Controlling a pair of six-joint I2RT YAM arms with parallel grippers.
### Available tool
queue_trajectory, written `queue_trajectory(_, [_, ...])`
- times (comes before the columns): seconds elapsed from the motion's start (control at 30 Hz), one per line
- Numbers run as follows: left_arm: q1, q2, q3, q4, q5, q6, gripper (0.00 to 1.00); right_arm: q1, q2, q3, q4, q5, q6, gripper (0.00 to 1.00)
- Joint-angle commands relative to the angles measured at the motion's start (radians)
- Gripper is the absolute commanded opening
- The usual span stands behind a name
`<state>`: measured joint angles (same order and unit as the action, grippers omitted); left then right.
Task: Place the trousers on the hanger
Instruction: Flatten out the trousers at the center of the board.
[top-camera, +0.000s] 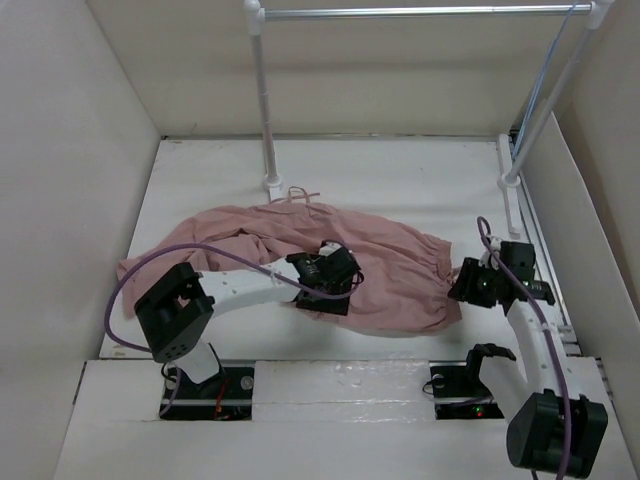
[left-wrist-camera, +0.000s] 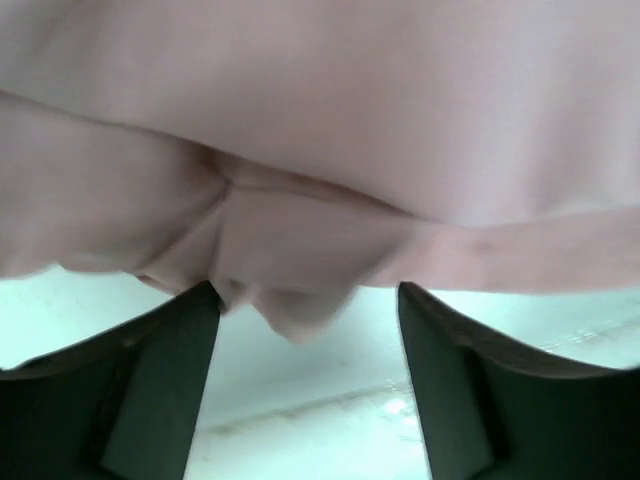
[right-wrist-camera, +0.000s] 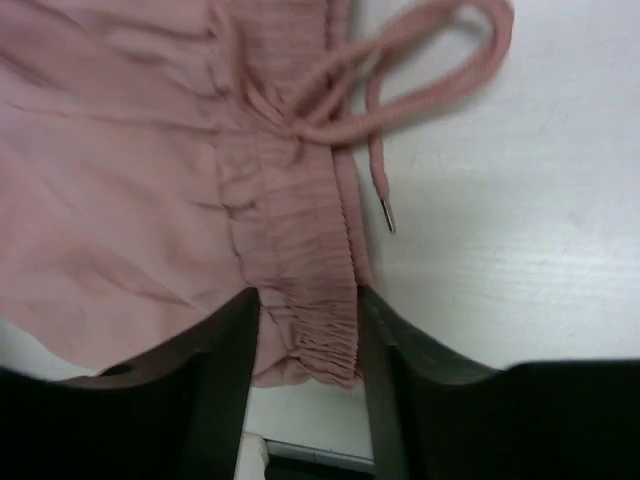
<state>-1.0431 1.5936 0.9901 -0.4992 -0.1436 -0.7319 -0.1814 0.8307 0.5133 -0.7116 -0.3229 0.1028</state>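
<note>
Right claw (right-wrist-camera: 305, 300) is open at the gathered waistband of the trousers (top-camera: 390, 255), arm folding low by the right table (top-camera: 400, 170) edge. Left claw (left-wrist-camera: 308, 295) is hovering spread over a blurred fold mid-trousers, which are sprawling across the table. Hanger (top-camera: 545, 80) is hanging from the rail (top-camera: 420, 12) far right, thin, hook unclear. Bare table is showing behind.

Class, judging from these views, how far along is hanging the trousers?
Done: nothing yet; the trousers lie spread on the table. In hand: nothing; the right gripper is open at the waistband; the left gripper is open at a fold. Left: lifting, then draping them over the hanger on the rail.
</note>
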Motion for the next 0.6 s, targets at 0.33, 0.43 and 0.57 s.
queue_trajectory(0.33, [-0.179,0.236,0.584,-0.082,0.015,0.092,0.80,-0.009,0.410,0.245,0.524,-0.118,0.044,0.72])
queue_trajectory(0.43, [-0.179,0.334,0.637,-0.104,0.013,0.104,0.80,-0.020,0.519,0.248,0.584,-0.088,0.052,0.75])
queue_trajectory(0.57, [-0.179,0.338,0.518,-0.058,0.009,0.104,0.70,-0.029,0.610,0.228,0.675,-0.154,0.083,0.76])
